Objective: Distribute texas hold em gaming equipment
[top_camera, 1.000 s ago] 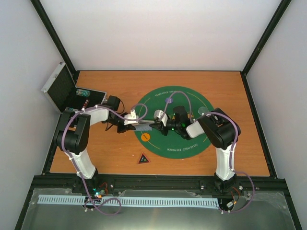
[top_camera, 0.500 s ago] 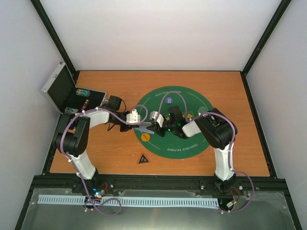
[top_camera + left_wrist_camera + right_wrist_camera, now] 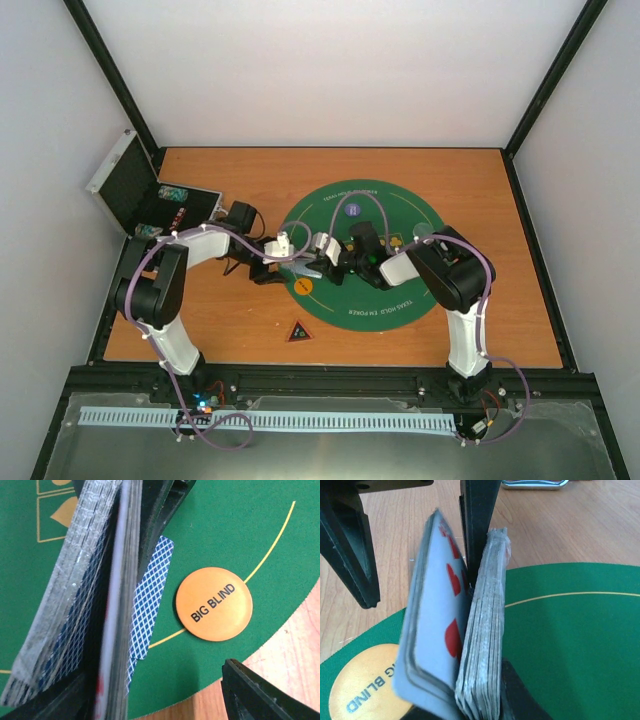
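Note:
A deck of playing cards stands on edge over the green round mat, and my right gripper is shut on it. A few cards with red pips lean away from the deck's left side. My left gripper is open; one of its fingers sits between those few cards and the deck, the other outside them. The blue back of the cards held on edge shows beside the orange BIG BLIND chip. From above, both grippers meet at the mat's left side.
A purple chip, a clear disc and another chip lie on the mat. A dark red-edged triangle lies on the wood near the front. The silver case stands open at the far left.
My left gripper has opened. The right gripper with the deck has barely moved, and a few cards now lean off the deck.

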`<state>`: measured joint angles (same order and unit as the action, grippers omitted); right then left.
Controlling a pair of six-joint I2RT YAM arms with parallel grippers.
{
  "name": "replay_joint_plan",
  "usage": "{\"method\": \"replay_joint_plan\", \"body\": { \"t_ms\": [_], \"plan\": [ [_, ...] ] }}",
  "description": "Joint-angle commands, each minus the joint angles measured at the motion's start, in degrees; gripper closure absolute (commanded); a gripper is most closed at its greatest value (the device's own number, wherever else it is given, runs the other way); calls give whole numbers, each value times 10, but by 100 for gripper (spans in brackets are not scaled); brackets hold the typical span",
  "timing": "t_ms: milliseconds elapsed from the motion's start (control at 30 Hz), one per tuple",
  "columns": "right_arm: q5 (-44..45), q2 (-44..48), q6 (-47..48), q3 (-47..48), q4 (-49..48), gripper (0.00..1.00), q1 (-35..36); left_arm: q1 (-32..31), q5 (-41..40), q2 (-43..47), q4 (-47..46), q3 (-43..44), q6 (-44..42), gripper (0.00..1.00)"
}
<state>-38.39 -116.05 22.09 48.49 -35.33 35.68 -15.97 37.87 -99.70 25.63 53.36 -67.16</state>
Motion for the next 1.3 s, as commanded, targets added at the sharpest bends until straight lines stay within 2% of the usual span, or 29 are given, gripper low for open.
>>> {"method": "replay_joint_plan", "body": {
  "t_ms": [0, 167, 267, 500, 633, 767, 867, 1033, 1100, 1167, 1267],
  "plan": [
    [-8, 26, 38, 0, 21, 96, 12, 21, 11, 10, 28, 58, 4, 31],
    [-30, 49, 40, 6, 31, 97, 9, 49, 39, 12, 45, 76, 16, 21],
    [-44, 63, 34, 12, 50, 97, 3, 62, 70, 22, 99, 100, 18, 8],
    [-82, 116, 6, 21, 110, 97, 0, 92, 131, 92, 118, 81, 63, 5],
    [-101, 141, -30, 38, 144, 97, 0, 91, 202, 108, 165, 59, 58, 1],
    [-116, 150, -75, 58, 188, 97, 0, 89, 236, 130, 136, 32, 112, 0],
    [-122, 163, -103, 57, 202, 97, 6, 86, 241, 143, 118, 25, 154, 5],
    [-123, 182, -140, 48, 224, 97, 9, 86, 274, 171, 167, 8, 81, 3],
    [-119, 192, -135, 41, 228, 97, 16, 86, 267, 176, 131, -4, 122, 5],
    [-116, 201, -124, 35, 232, 97, 25, 86, 260, 167, 109, 0, 164, 18],
    [-121, 205, -120, 36, 240, 97, 31, 86, 279, 152, 134, 12, 152, 39]
  ]
}}
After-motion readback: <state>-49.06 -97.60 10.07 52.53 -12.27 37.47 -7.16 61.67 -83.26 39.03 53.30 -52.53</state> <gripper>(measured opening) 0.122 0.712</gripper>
